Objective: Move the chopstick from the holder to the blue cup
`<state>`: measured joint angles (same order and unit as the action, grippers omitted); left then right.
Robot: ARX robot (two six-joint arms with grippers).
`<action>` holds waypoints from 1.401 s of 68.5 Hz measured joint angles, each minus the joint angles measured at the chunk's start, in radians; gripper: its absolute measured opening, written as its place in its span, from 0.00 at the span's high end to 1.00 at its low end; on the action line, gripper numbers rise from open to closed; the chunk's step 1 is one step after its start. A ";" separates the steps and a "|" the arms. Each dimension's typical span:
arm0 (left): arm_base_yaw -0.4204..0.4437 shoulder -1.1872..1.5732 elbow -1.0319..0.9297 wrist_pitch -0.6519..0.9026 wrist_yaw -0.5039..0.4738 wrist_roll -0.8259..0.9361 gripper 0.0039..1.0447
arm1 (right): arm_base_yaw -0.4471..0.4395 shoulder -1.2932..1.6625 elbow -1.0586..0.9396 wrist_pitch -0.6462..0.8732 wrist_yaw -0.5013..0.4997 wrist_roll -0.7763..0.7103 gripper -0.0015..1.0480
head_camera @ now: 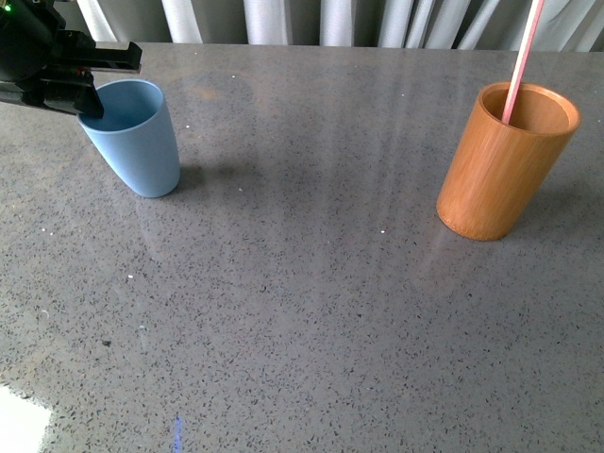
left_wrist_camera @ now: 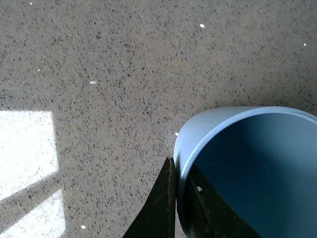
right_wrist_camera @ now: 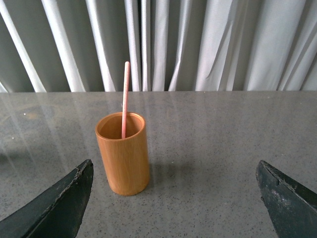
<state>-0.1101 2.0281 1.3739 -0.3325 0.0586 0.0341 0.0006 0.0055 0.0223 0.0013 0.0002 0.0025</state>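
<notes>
The holder point(right_wrist_camera: 122, 153) stands upright on the grey worktop point(right_wrist_camera: 223, 139), the chopstick point(right_wrist_camera: 125, 94) rising from it with a slight lean. The right gripper point(right_wrist_camera: 173, 166) is spread wide, one finger point(right_wrist_camera: 59, 203) on each side, well short of the holder. Pale curtains point(right_wrist_camera: 198, 44) hang behind.

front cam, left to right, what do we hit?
left tool pinching the cup rim → blue cup → holder. The chopstick stands inside the holder, so it has no separate place in the order.
</notes>
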 joint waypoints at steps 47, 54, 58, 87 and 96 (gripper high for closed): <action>-0.163 -0.090 0.031 -0.100 0.018 -0.106 0.98 | 0.000 0.000 0.000 0.000 0.000 0.000 0.09; -0.188 -0.071 0.043 -0.100 0.011 -0.119 0.98 | 0.000 0.000 0.000 0.000 0.000 0.000 0.09; -0.200 -0.056 0.050 -0.100 -0.002 -0.125 0.98 | 0.000 0.000 0.000 0.000 0.000 0.000 0.09; -0.221 0.042 0.080 -0.105 -0.019 -0.159 0.98 | 0.000 0.000 0.000 0.000 0.000 0.000 0.09; -0.223 0.048 0.084 -0.101 -0.022 -0.162 0.98 | 0.000 0.000 0.000 0.000 0.000 0.000 0.09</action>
<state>-0.3328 2.0766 1.4582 -0.4335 0.0368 -0.1280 0.0006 0.0055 0.0223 0.0013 0.0002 0.0025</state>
